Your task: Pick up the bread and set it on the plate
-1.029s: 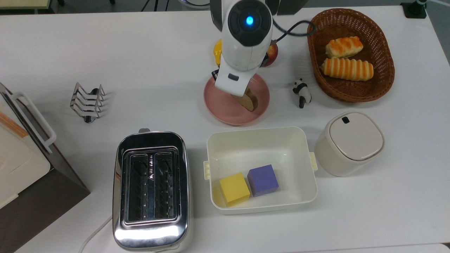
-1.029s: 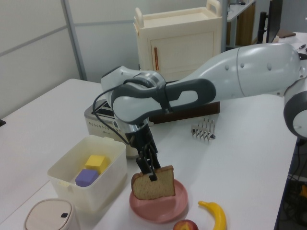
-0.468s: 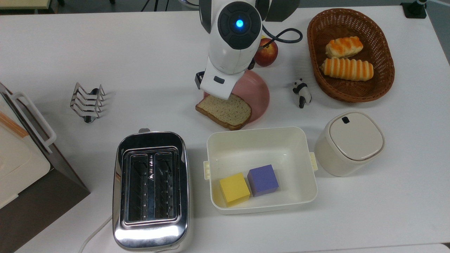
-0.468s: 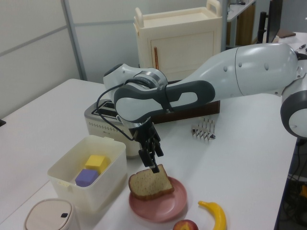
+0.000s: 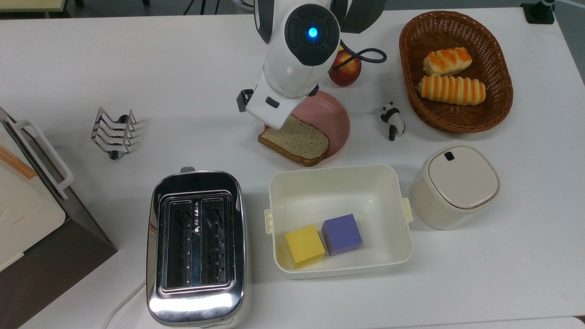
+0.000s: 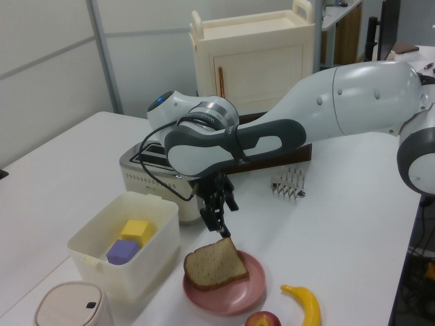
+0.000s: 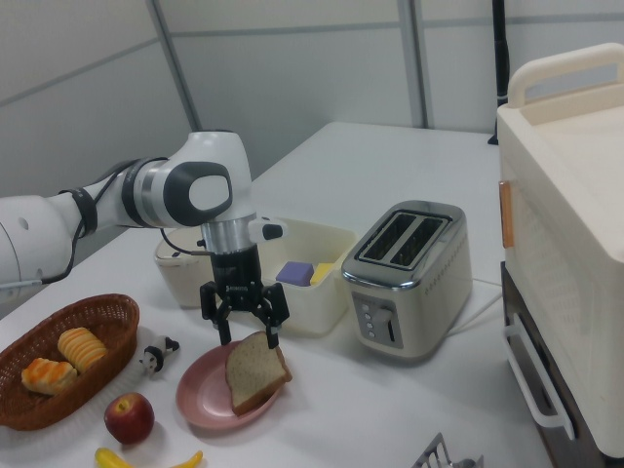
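- The bread (image 5: pixel 296 142) lay on the plate (image 5: pixel 336 119), overhanging its rim.
- The tool (image 7: pixel 245 328) hung open above it.
- The tub (image 5: pixel 388 244) at lower centre held two cubes (image 5: pixel 323 240).
- The basket (image 5: pixel 497 107), upper right, held two rolls (image 5: pixel 450 75).

The bread (image 6: pixel 215 265) lies on the plate (image 6: pixel 238 298), beside the tub (image 6: pixel 126 252).

Shiny chrome two-slot toaster (image 5: pixel 196 246) is sitting at about 7 o'clock in the top view. A cream rectangular tub (image 5: pixel 339 180) is holding a yellow cube (image 5: pixel 304 246) and purple cube (image 5: pixel 342 234), touching. Brown wicker basket (image 5: pixel 496 68) at 2 o'clock is carrying two orange-striped rolls (image 5: pixel 450 89).
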Action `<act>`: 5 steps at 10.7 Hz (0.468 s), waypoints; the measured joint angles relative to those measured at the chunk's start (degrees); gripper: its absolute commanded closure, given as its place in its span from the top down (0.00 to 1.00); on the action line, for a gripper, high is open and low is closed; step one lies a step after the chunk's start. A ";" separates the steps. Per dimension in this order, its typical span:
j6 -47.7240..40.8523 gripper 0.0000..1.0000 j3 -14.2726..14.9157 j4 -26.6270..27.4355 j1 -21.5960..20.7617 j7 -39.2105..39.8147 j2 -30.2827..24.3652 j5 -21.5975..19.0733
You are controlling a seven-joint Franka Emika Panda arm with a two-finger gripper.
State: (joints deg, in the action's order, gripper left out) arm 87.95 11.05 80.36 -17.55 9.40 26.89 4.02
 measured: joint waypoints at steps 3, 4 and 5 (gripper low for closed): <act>0.03 1.00 0.31 -1.03 1.01 -4.30 -2.99 3.18; 0.03 1.00 0.42 -1.26 2.17 -5.46 -5.12 3.24; 0.03 1.00 0.48 -1.38 3.80 -6.44 -7.44 3.23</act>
State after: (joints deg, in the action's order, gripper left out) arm 87.98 11.53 78.98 -13.76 2.96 19.46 7.25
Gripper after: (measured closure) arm 0.000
